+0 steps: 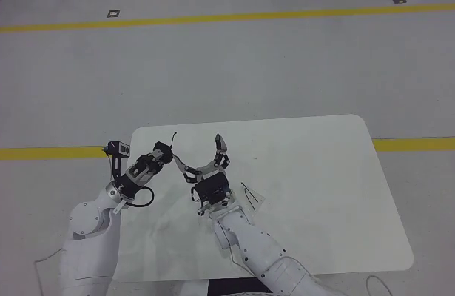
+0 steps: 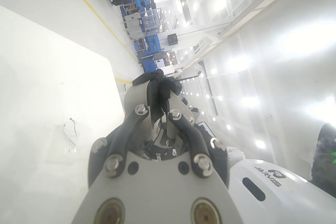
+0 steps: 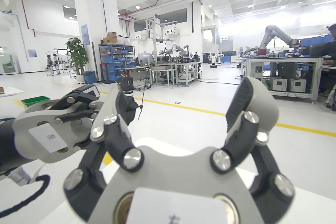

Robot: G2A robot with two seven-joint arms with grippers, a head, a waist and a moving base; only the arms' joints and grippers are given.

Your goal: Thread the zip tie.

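Observation:
My left gripper (image 1: 168,151) is held above the table's left part, shut on a thin black zip tie (image 1: 173,140) whose free end sticks out past the fingertips. In the left wrist view the zip tie (image 2: 189,77) juts from the black-wrapped, closed gripper (image 2: 158,79). My right gripper (image 1: 204,158) is right beside it, open, with nothing between its fingers. From the right wrist view, the open right gripper (image 3: 181,101) has the left gripper (image 3: 78,109) just off one finger, and the zip tie (image 3: 143,93) stands upright beyond that finger, outside the gap.
The white table (image 1: 323,185) has a clear plastic bag with spare zip ties (image 1: 249,194) lying just right of the right arm; the bag (image 2: 69,135) also appears in the left wrist view. The table's right half is bare.

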